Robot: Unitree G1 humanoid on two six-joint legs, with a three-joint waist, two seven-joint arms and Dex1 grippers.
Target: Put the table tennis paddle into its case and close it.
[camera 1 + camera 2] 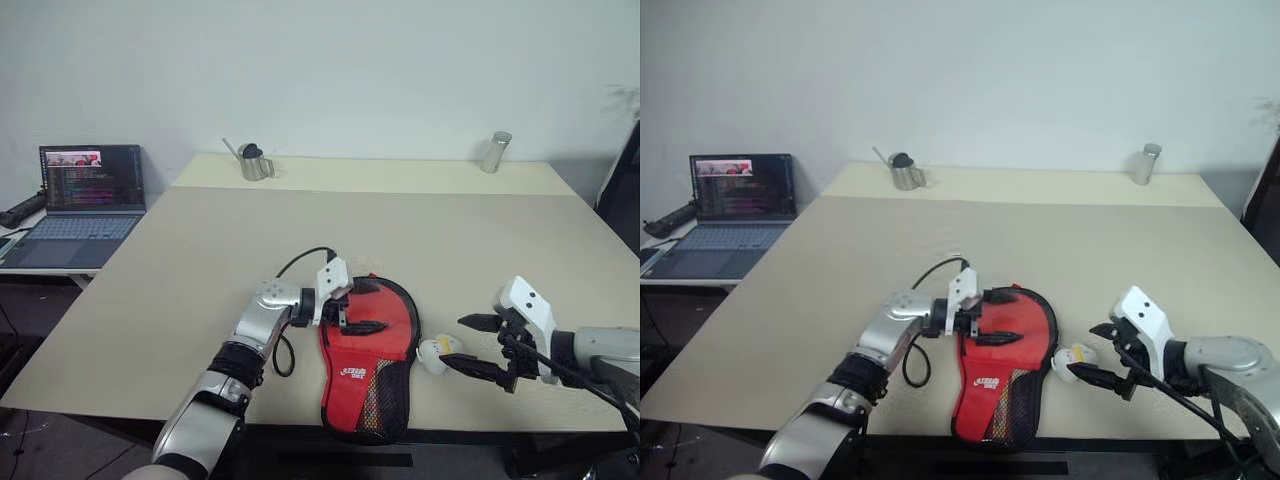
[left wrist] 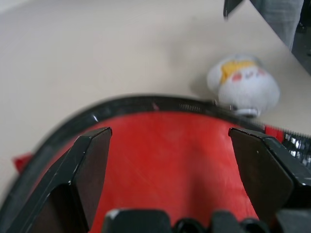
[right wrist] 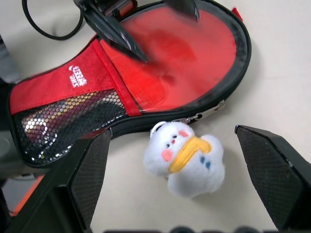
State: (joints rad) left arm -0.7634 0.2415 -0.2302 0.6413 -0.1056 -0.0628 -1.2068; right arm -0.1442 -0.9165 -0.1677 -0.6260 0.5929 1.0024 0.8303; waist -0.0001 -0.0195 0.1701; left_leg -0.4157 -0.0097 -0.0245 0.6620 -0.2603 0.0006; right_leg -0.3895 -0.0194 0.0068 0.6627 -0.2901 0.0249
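Your counter (image 1: 200,290) is a wide beige top, with a paler strip along its far edge. To the left, on a separate lower surface, an open laptop (image 1: 88,205) has its screen lit.

The case (image 1: 368,360) lies flat near the counter's front edge, red side up, white logo and black mesh at the narrow handle end, which points to the front edge. The black zipper rim runs around it. You can't tell from these views whether the zip is fully shut. The round part reads as smooth red in the right wrist view; you can't tell if that's the paddle's face or the case fabric, so the paddle's place is unclear.

Your left claw (image 1: 352,310) sits over the round end of the case, fingers spread wide, nothing between them. In the left wrist view the red surface lies right under the two black fingers (image 2: 90,165); contact can't be told.

Your right claw (image 1: 478,346) hovers just right of the case, low over the counter, fingers wide apart and empty.

A small white plush charm (image 3: 187,158) with a yellow scarf and pink cheeks lies on the counter just beside the case's right edge, by the zipper pull (image 3: 206,112), between the case and the right claw.

At the far edge stand a metal pitcher (image 1: 254,162) and a metal cylinder (image 1: 495,151), well apart.
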